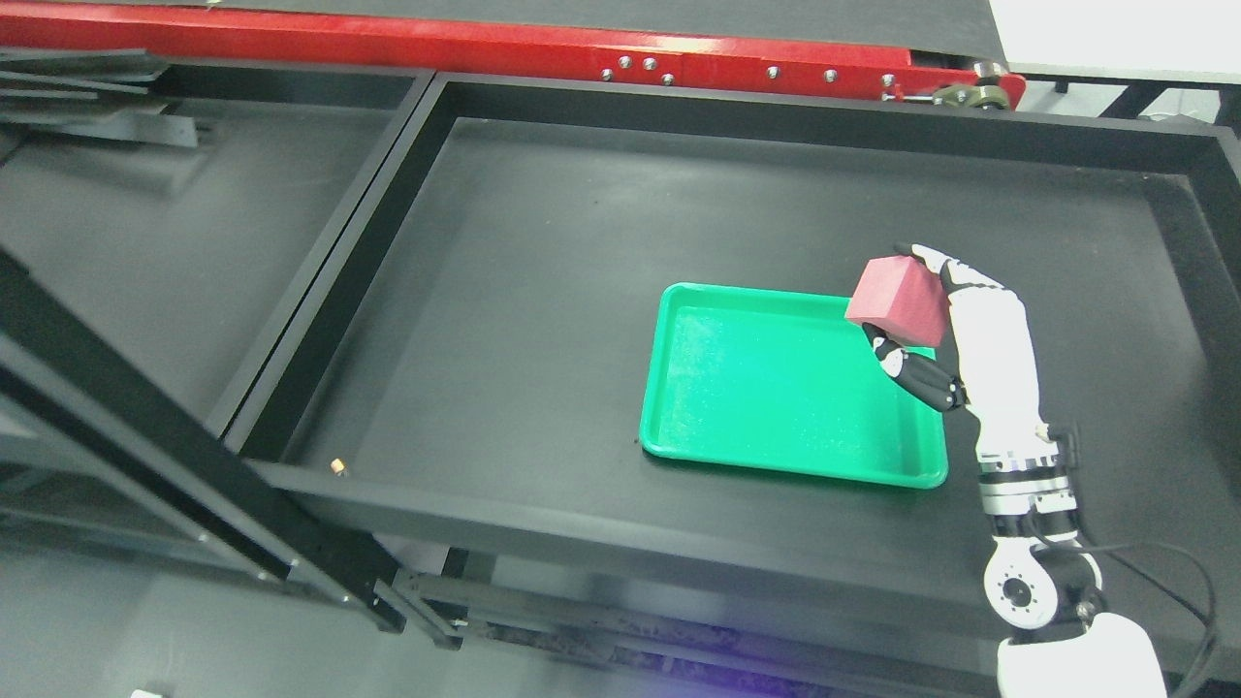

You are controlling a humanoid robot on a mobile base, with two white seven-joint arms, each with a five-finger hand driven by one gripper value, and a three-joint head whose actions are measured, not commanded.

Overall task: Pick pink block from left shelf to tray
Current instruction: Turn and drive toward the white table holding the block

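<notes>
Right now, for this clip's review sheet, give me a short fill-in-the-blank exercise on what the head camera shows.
1. The right robot hand grips a pink ____.
2. The pink block is held over the right edge of the ____ tray.
3. The tray lies in a black bin and holds ____ objects.
4. Beyond the bin runs a ____ beam.

Missing words: block; green; no; red

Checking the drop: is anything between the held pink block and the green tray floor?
Nothing: in the head view, pink block hangs over bare green tray.
</notes>
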